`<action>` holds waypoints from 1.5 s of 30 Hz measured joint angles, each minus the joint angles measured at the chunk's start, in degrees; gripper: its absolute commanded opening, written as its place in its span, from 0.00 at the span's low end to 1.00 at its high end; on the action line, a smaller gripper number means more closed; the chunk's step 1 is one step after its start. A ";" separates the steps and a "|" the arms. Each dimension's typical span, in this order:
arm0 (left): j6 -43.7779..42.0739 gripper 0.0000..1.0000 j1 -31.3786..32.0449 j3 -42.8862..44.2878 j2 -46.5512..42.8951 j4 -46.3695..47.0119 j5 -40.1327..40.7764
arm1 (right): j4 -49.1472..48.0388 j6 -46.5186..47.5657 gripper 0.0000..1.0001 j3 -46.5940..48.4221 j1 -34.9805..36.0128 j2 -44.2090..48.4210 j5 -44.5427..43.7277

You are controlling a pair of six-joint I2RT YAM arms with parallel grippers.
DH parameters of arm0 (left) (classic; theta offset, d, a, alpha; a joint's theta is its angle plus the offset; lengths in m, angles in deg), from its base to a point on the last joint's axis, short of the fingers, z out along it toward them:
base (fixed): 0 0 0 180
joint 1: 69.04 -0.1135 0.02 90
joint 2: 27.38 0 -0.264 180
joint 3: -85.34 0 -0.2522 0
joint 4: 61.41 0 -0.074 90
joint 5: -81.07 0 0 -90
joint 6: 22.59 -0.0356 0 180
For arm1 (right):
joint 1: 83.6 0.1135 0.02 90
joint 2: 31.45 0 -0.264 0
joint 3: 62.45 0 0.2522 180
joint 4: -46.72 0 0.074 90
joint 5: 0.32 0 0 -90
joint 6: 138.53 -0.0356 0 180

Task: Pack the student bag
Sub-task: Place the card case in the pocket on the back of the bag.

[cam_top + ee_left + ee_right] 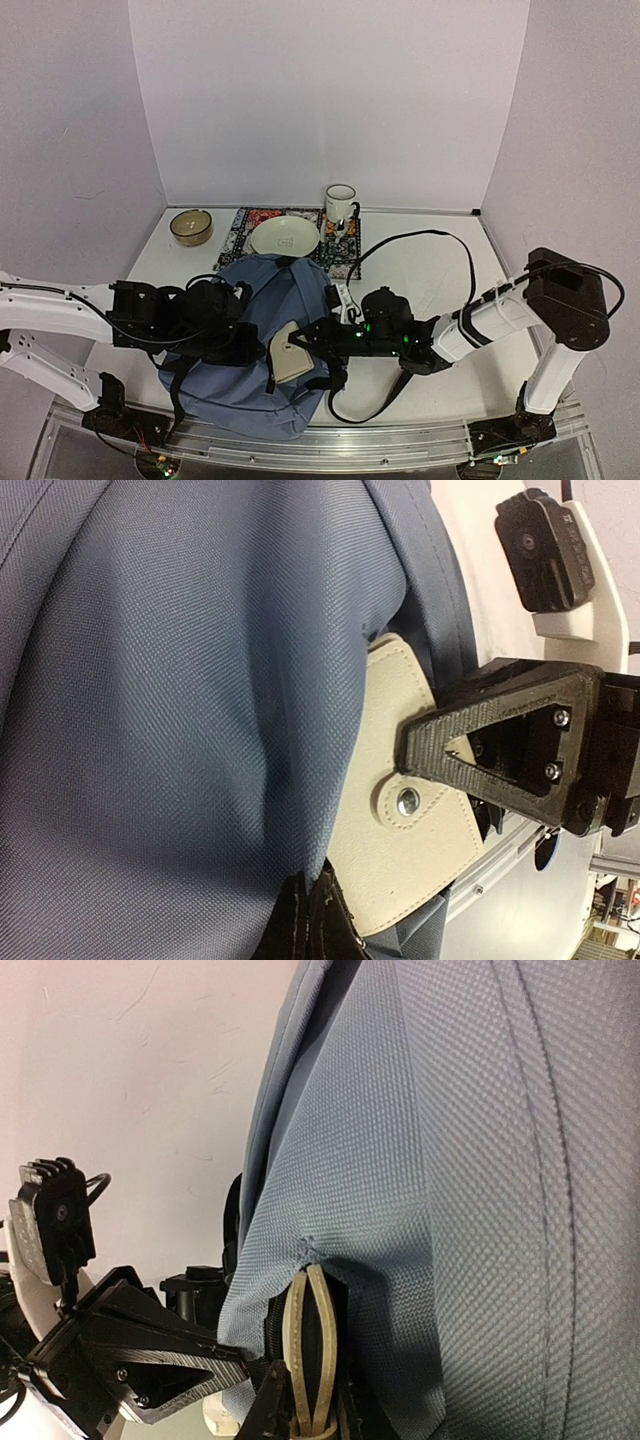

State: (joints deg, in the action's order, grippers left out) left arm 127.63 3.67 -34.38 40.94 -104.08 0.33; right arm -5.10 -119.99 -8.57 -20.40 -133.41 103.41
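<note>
The blue bag point(240, 390) lies flat at the near edge of the table point(150, 250), around the middle and a little to the left. A cream wallet point(288, 358) with a metal snap point(408, 801) pokes out of the opening on the bag's right side. The left claw point(243, 343) rests over the bag just left of the wallet, its fingers closed on the edge of the opening. The right claw point(306, 341) meets the wallet from the right, fingers spread wide, the lower one against the edge of the opening. Toward the far edge, a plate point(285, 236) sits on a patterned mat point(340, 262), with a mug point(340, 203) at the mat's far right corner and a bowl point(190, 226) to the left. A black cable point(440, 236) loops over the right side.
</note>
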 measured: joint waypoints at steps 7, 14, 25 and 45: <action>-2.08 0.00 0.07 0.14 -1.09 -3.47 3.93 | 0.11 0.36 0.00 7.24 -0.46 -6.94 6.57; -5.39 0.00 0.48 2.38 0.46 -5.41 7.36 | 0.12 1.81 0.00 8.45 -0.52 -7.79 9.23; -9.02 0.00 -1.54 2.39 -2.67 -5.16 7.20 | 9.39 8.70 0.00 15.49 -1.11 -8.20 15.23; -4.88 0.00 -2.75 -6.78 -7.19 9.70 -0.97 | 5.03 6.71 0.19 11.50 -2.07 -8.54 8.19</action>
State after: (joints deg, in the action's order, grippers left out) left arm 122.76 0.92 -41.16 33.75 -94.38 -0.64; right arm -0.07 -113.29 2.93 -22.47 -141.95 111.60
